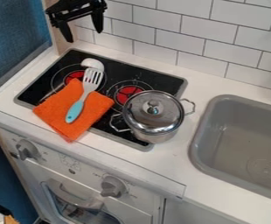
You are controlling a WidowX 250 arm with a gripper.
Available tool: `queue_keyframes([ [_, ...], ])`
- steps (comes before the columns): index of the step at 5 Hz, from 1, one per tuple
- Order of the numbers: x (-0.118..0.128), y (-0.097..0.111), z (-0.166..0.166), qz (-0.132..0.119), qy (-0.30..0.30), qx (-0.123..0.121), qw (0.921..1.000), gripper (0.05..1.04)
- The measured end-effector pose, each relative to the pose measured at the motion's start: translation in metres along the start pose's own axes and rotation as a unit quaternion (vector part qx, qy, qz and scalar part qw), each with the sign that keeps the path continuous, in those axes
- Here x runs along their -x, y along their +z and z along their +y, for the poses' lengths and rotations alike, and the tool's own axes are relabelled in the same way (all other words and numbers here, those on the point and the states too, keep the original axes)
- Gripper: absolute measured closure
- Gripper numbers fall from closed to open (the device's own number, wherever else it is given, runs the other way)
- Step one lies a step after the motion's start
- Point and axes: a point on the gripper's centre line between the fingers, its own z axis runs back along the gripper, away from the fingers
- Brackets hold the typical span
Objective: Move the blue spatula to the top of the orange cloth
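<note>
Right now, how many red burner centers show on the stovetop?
2. One peeks out at the top corner of the orange cloth; the other is at the upper left of the lidded pot. More may be hidden under the cloth or pot.

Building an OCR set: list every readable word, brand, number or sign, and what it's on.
None legible.
Left stove knob: marks beside it, too small to read.
Right stove knob: same.
Spatula, orange cloth, pot: no text seen.
</note>
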Motion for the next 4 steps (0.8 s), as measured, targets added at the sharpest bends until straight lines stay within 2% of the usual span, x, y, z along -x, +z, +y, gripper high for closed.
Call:
queue_keyframes([
  [1,0.008,-0.016,0.004,0.021,0.000,-0.008,0.9998,0.083],
  [2,0.024,-0.019,0.008,0.031,-0.017,0.000,0.9994,0.083],
  [3,0.032,-0.004,0.012,0.016,-0.041,0.009,0.9990,0.083],
  [4,0.049,0.007,0.019,0.018,-0.060,0.013,0.9979,0.083],
])
